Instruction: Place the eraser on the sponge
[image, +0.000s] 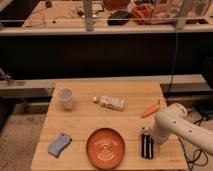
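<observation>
Gripper (149, 135) sits low over the right front of the counter (125, 122), at the far end of the eraser (146, 147); can't tell whether it is open or gripping. Eraser lies flat just right of the plate (105, 148). Sponge (59, 144) lies front left, well apart.

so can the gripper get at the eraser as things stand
Probably yes. The gripper hangs right over the eraser's far end near the table's front corner, with nothing between them; the plate and carrot lie clear of it.
</observation>
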